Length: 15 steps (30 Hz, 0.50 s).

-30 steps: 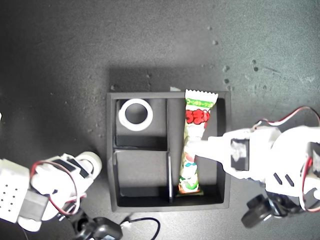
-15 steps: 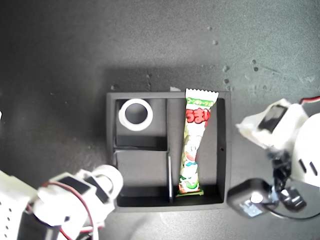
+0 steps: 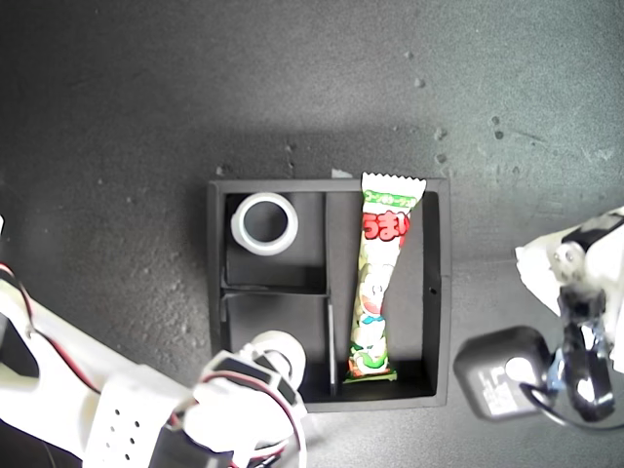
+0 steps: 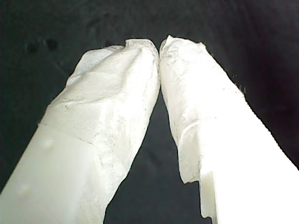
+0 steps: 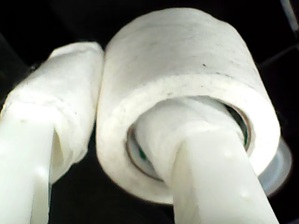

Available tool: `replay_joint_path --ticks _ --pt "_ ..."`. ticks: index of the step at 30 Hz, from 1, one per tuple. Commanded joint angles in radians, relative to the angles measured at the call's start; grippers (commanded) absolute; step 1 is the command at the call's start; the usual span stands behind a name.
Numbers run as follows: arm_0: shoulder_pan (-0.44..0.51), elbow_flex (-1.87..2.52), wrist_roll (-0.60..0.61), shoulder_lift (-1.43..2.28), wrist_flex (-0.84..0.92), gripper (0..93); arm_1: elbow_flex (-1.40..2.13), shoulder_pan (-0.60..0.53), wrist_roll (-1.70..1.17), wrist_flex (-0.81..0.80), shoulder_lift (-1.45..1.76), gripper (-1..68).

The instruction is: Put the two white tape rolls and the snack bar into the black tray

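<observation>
The black tray (image 3: 439,292) lies in the middle of the exterior view. One white tape roll (image 3: 265,222) lies flat in its upper small compartment. The snack bar (image 3: 378,283) lies lengthwise in the long compartment, its top end resting on the far wall. My second gripper (image 3: 265,363) (image 5: 117,107) is shut on the other white tape roll (image 3: 283,345) (image 5: 187,60), one finger through the hole and one outside, over the tray's lower small compartment. My first gripper (image 3: 531,261) (image 4: 160,46) is off the tray at the exterior view's right, shut with its tips touching and nothing between them.
The dark mat (image 3: 292,78) surrounds the tray. A black motor housing (image 3: 502,375) and cables of the first arm sit at the exterior view's lower right. The second arm's white body (image 3: 127,429) fills the exterior view's lower left corner.
The second arm carried its tape roll from the exterior view's left of the tray to over the lower small compartment. The first arm pulled back from the snack bar to the exterior view's right.
</observation>
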Motion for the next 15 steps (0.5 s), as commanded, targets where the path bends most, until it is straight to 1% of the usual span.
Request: replay_joint_path --ticks 1,5,9,11,15 --pt "-0.006 0.003 -0.02 0.04 0.018 12.6 -0.051 -0.005 0.011 -0.008 0.066 -0.6" --pt "-0.003 0.02 -0.014 0.072 0.018 13.3 -0.057 -0.002 0.028 0.009 0.066 -0.6" --pt "-0.025 0.173 -0.04 0.199 0.018 2.2 0.012 0.009 0.054 0.009 0.104 -0.6" --pt "-0.051 0.301 -0.052 0.327 0.018 0.1 0.074 0.015 0.06 -0.008 0.146 -0.6" --pt "-0.107 0.497 -0.034 0.578 0.015 0.1 0.288 0.025 0.066 -0.094 0.313 -0.6"
